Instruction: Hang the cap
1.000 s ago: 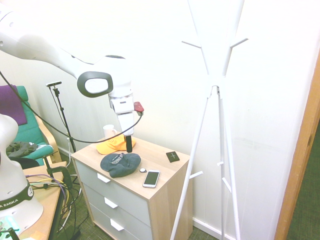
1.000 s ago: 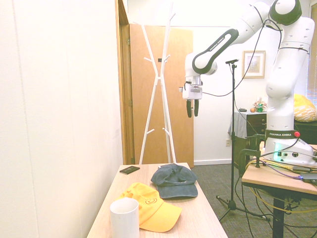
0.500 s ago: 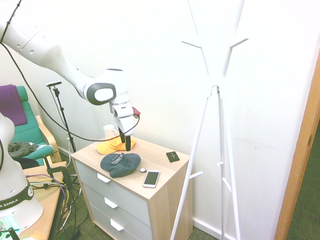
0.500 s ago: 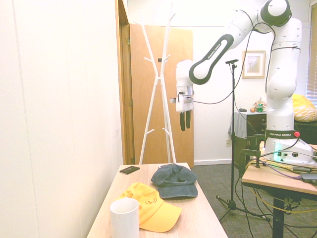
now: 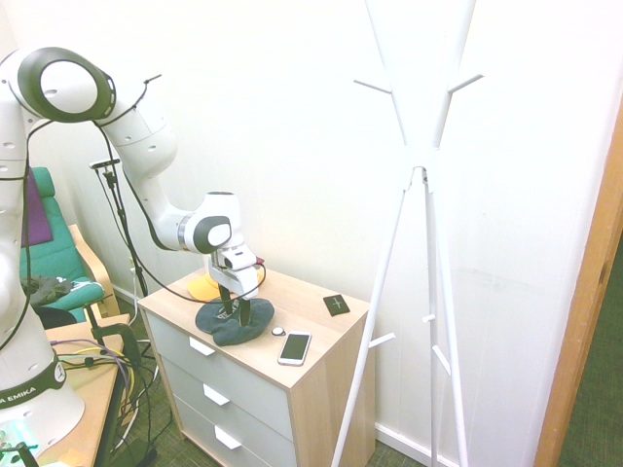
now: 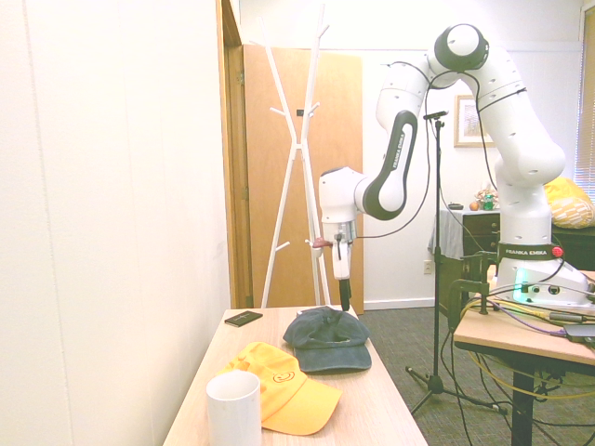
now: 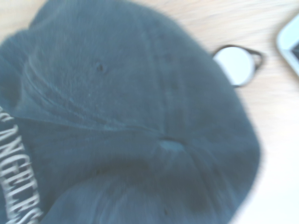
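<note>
In the second exterior view, a white mug (image 6: 234,410) stands upright near the dresser top's edge, its contents hidden. Beside it lies the orange-yellow cap (image 6: 290,390); then the slate-blue baseball cap (image 6: 327,340) rests on the dresser top (image 6: 367,406), the gripper (image 6: 345,305) over it, fingers spread wide.

On my feeds I see the cap (image 6: 327,340), slate-blue fabric with a curved brim and pale lettering reading "ANGELES", lying crown up and slightly crumpled on the wooden dresser top (image 5: 326,287).
</note>
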`<state>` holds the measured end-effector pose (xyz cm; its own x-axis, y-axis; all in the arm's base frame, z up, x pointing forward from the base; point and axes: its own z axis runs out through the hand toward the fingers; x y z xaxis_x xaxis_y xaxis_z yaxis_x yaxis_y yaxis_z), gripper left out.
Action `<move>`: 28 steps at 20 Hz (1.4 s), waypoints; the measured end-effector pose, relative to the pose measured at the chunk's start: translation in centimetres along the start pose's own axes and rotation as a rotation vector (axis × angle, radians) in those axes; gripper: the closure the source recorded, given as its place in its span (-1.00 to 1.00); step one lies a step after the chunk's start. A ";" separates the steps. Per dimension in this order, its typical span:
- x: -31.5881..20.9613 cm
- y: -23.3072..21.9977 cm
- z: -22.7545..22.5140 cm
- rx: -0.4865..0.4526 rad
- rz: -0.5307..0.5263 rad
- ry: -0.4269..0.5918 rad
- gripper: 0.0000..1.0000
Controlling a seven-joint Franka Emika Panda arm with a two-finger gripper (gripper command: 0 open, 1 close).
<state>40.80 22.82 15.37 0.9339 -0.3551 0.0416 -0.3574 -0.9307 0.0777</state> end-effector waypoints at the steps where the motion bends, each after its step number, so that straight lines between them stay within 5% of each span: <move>1: 0.0 -0.3 1.0 0.006 -0.015 0.008 -1.00; 2: 0.1 -0.6 1.6 0.010 -0.023 0.014 -1.00; 3: 0.2 -1.1 2.0 0.012 -0.031 0.022 1.00; 28: 0.2 -2.3 2.6 -0.008 -0.035 0.060 1.00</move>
<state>41.86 24.65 12.60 0.9434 -0.3167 0.0986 -0.3252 -0.9416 0.0876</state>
